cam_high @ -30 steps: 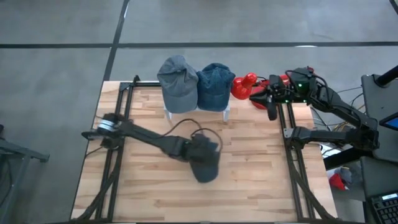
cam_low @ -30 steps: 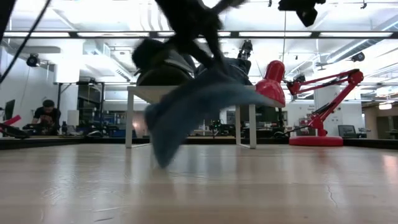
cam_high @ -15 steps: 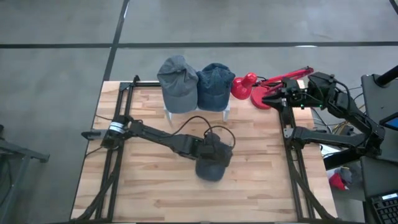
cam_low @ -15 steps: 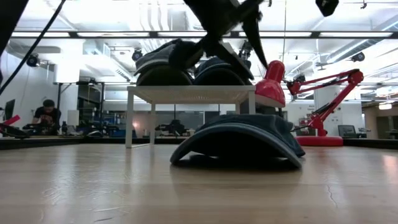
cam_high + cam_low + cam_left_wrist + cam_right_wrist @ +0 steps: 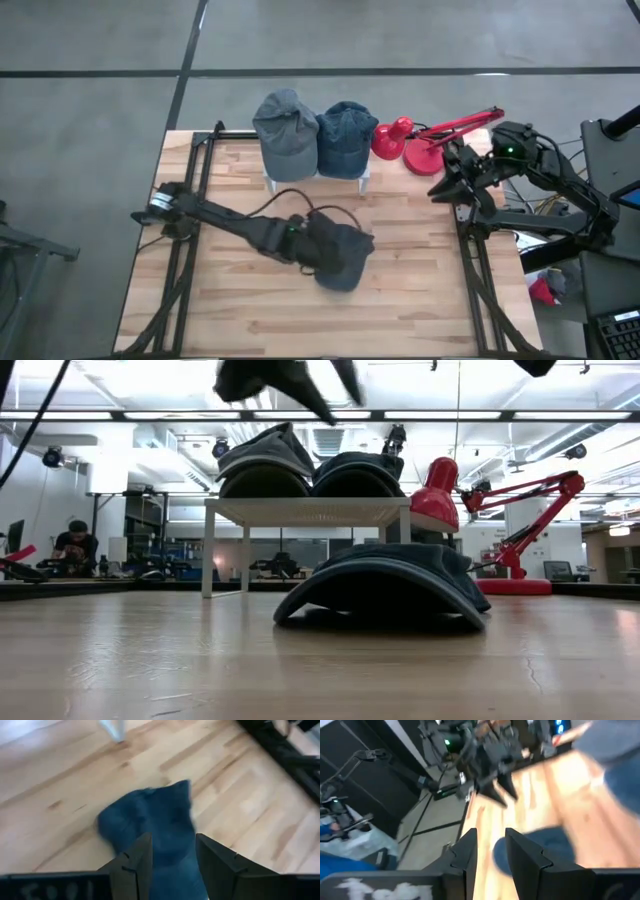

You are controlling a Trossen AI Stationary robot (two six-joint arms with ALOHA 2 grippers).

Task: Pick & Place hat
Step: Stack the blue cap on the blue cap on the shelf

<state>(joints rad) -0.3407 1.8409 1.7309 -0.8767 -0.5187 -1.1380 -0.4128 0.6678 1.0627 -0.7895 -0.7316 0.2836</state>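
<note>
Left gripper (image 5: 170, 857) hangs above the dark blue cap (image 5: 340, 257), its two fingers (image 5: 136, 862) spread apart with nothing between them; the wrist view looks down past them onto the cap's crown. That cap (image 5: 385, 585) lies free on the wooden table (image 5: 410, 290), right of the table's middle, brim down on the boards. Behind it, at the far edge, a small white stand (image 5: 305, 512) carries two more caps side by side: a grey cap (image 5: 284, 120) on the left and a blue denim cap (image 5: 346, 122) touching it on the right. Just beside them stands a red desk lamp (image 5: 392, 139). Right gripper (image 5: 446, 182) is held over the table's right frame rail, well apart from the cap, fingers parted and empty.
</note>
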